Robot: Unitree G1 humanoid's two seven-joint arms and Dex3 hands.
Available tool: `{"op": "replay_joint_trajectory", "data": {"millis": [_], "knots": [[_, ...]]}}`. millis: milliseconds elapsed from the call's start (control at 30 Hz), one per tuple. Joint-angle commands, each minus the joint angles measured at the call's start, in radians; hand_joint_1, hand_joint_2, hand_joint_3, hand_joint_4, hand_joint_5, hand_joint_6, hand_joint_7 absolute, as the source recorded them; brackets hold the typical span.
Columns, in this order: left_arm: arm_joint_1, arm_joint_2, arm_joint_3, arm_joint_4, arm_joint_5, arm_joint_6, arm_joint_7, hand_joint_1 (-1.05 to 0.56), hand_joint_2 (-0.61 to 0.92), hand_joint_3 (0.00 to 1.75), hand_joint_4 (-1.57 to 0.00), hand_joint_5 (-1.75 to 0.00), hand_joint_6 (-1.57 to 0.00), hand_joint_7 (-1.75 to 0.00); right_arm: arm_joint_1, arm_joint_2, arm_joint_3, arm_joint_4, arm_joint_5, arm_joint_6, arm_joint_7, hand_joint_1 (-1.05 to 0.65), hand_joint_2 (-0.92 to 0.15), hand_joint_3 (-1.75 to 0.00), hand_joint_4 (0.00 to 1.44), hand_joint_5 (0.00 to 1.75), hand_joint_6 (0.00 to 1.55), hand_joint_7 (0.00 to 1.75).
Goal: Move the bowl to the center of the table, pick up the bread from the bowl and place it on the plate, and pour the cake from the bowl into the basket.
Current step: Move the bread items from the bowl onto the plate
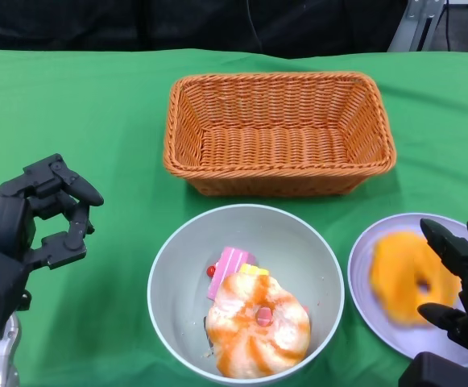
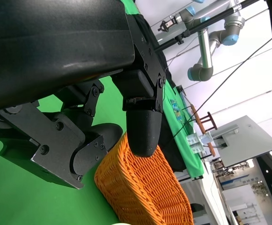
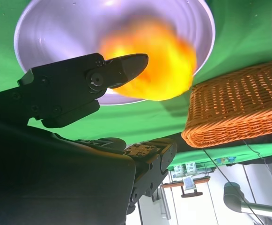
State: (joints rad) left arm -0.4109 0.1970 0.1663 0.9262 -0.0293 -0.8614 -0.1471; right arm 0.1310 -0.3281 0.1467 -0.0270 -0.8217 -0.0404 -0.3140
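Observation:
A pale grey bowl (image 1: 300,246) sits at the near middle of the green table. In it lie a round orange-and-white cake (image 1: 258,326) and a pink slice (image 1: 230,266). Right of the bowl, an orange ring of bread (image 1: 407,278), blurred, is falling onto the lilac plate (image 1: 401,229). My right hand (image 1: 459,282) hovers at the plate's right side with its fingers apart, holding nothing. The right wrist view shows the bread (image 3: 161,61) above the plate (image 3: 61,33) just past my right hand's fingertips (image 3: 133,65). My left hand (image 1: 44,214) hangs left of the bowl, fingers loosely curved and empty.
A woven orange basket (image 1: 278,81) stands empty behind the bowl, also seen as the basket (image 3: 234,105) in the right wrist view and the basket (image 2: 145,187) in the left wrist view. Bare green cloth lies between my left hand and the bowl.

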Motion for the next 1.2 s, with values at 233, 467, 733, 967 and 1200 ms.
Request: {"op": "replay_joint_trajectory", "data": {"millis": [233,467,733,967,1200], "knots": [[0.015,0.025,0.003,-0.008,0.002,-0.006,0.003,-0.01,0.53,1.16,-0.8,-1.59,-0.79,-1.39,-0.001,-0.023,-0.003,-0.004,0.008,-0.046,-0.032,-0.45,-0.92,-0.04,0.21,0.03,0.31,0.01],[0.006,0.022,0.001,0.001,0.005,-0.015,0.004,-0.02,0.52,1.16,-0.8,-1.59,-0.79,-1.39,0.015,-0.017,0.016,-0.115,0.047,-0.132,0.002,-0.48,-0.92,-0.03,0.36,0.09,0.37,0.02],[0.005,0.015,-0.005,-0.001,0.026,-0.015,0.024,-0.03,0.51,1.17,-0.81,-1.58,-0.8,-1.37,-0.015,0.014,0.074,-0.244,0.033,-0.136,0.108,-0.5,-0.92,-0.02,0.44,0.09,0.41,0.02],[0.006,0.009,-0.012,-0.001,0.038,-0.014,0.038,-0.01,0.53,1.15,-0.8,-1.58,-0.8,-1.37,-0.069,0.029,0.114,-0.315,0.006,-0.093,0.236,-0.54,-0.92,-0.02,0.46,0.08,0.41,0.0],[0.003,0.003,-0.013,0.006,0.035,-0.017,0.034,0.0,0.54,1.13,-0.81,-1.57,-0.8,-1.36,-0.108,0.043,0.149,-0.358,-0.007,-0.07,0.326,-0.56,-0.9,0.0,0.54,0.09,0.46,0.02]]}}
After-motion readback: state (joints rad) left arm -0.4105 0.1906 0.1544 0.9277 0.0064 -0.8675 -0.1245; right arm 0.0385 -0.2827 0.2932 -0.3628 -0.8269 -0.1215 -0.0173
